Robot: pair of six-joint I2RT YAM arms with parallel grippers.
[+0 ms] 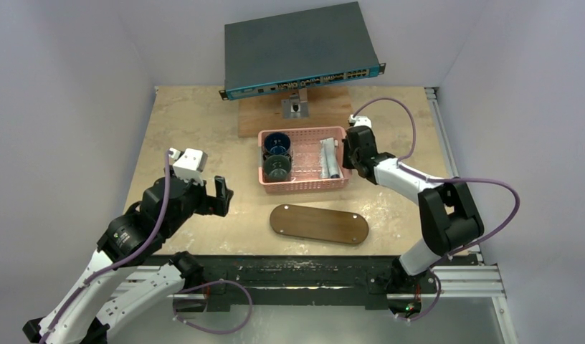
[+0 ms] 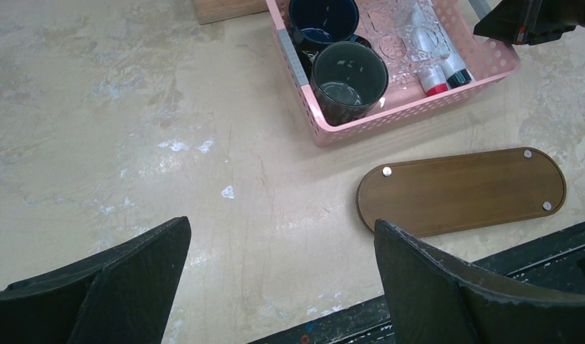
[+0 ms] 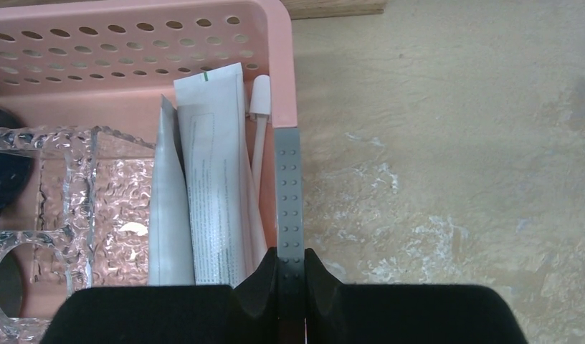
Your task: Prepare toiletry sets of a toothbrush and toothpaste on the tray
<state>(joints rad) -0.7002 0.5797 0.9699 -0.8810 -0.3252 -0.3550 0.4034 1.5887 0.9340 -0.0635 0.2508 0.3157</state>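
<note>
A: State of the right pincer (image 3: 290,264)?
B: Pinched almost shut on the grey studded strip (image 3: 289,186) along the right wall of the pink basket (image 3: 132,43); reached in from the right, forearm stretched toward the basket's right end.
A: And the left pincer (image 2: 282,247)?
B: Gaped wide, gripping nothing; hung above the table (image 2: 96,107), left of the basket, arm bent at the elbow.
A: Whereabouts of the toiletry sets (image 3: 203,179)?
B: Lay inside the basket against that right wall; showed as white sachets and a toothbrush head from the right wrist; overhead, only a pale bundle.
A: And the tray (image 2: 462,190)?
B: Lay flat on the table just in front of the basket, apart from it; appeared overhead and from the left wrist, not the right; dark mugs (image 2: 347,79) sat at the basket's left end.
</note>
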